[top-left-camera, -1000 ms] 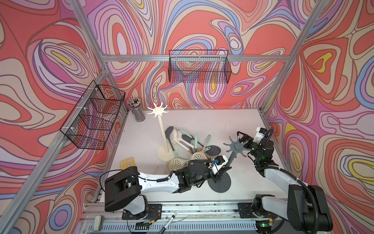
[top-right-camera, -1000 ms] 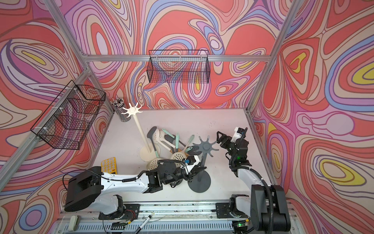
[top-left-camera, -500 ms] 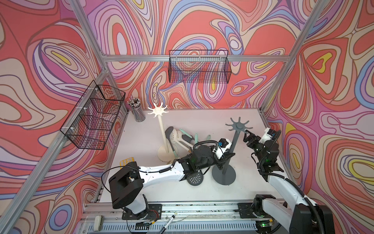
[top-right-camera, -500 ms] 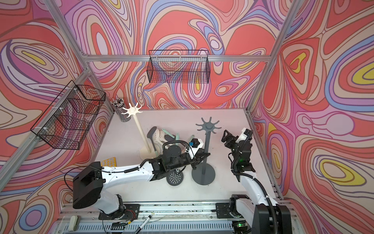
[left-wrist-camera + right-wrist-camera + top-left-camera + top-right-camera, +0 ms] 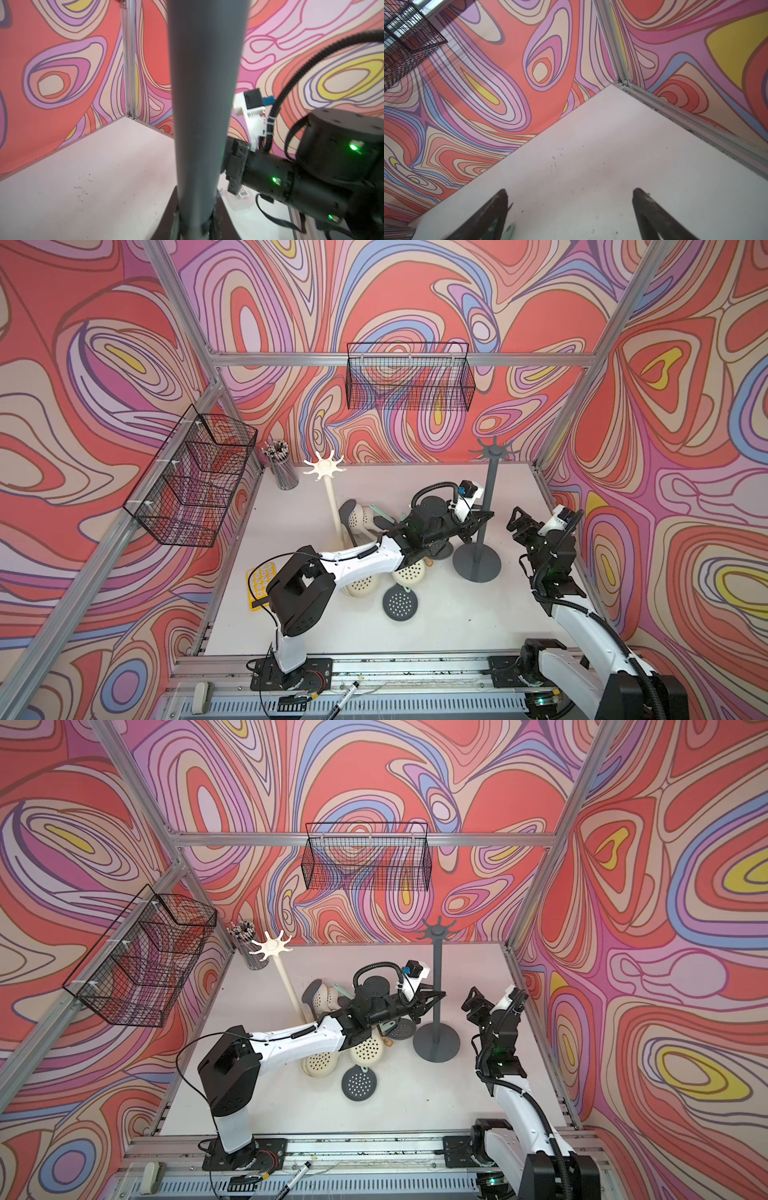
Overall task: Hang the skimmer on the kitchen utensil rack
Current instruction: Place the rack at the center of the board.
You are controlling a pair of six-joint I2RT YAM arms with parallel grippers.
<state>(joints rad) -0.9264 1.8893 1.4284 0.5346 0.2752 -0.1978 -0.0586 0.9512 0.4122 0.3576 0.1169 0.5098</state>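
Two utensil racks stand on the white table in both top views. The grey rack (image 5: 486, 506) (image 5: 437, 986) is upright on its round base, and my left gripper (image 5: 478, 520) (image 5: 433, 997) is shut on its pole. That pole (image 5: 203, 104) fills the left wrist view, with the left gripper (image 5: 195, 226) clamped round it low down. Several skimmers lie piled under the left arm. A dark grey skimmer (image 5: 400, 605) (image 5: 359, 1085) lies nearest the front and a cream skimmer (image 5: 409, 572) behind it. My right gripper (image 5: 517, 522) (image 5: 571, 193) is open and empty, right of the grey rack.
The cream rack (image 5: 324, 466) stands left of the pile. Wire baskets hang on the left wall (image 5: 191, 477) and back wall (image 5: 409, 377). A pen cup (image 5: 282, 468) sits in the back left corner. A yellow calculator (image 5: 259, 580) lies front left. A mint handle tip (image 5: 509, 229) shows beside a right finger.
The grey rack went from tilted at the front right of the pile to upright, carried back and right by my left gripper. My right gripper came off the rack's top and drew away to the right.
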